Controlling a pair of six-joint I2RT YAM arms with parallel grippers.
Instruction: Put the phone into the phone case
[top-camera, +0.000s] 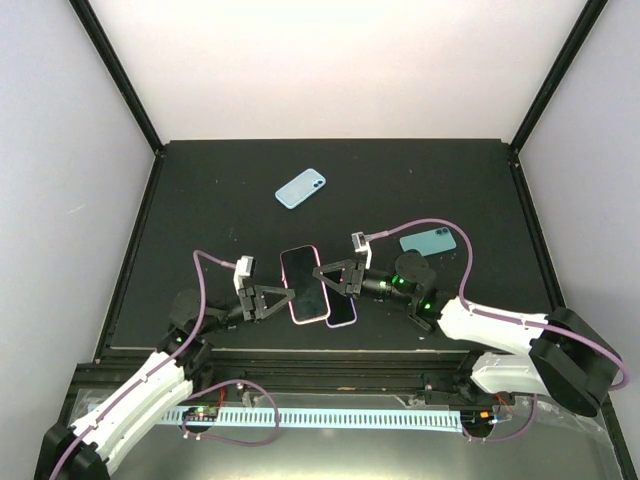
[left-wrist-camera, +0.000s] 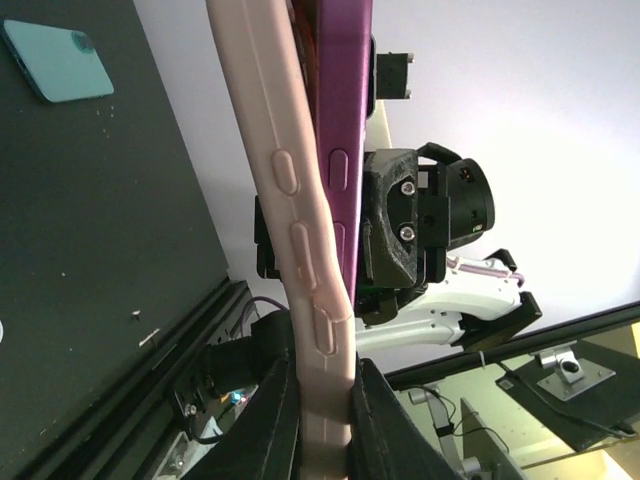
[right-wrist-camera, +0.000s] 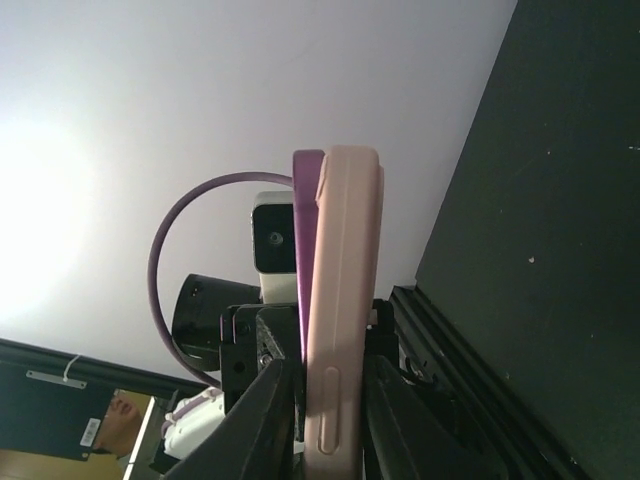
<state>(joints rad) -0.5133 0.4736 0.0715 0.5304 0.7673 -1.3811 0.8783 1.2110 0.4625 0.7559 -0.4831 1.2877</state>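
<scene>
Left claw (left-wrist-camera: 322, 410) grips pink case (left-wrist-camera: 295, 200); right claw (right-wrist-camera: 325, 400) apparently pinches purple phone (right-wrist-camera: 305, 230) alongside.

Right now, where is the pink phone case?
In the top view the pink case is held above the table's near centre. The left gripper clamps its left edge; the purple phone, in the right gripper, is pressed against it.
</scene>
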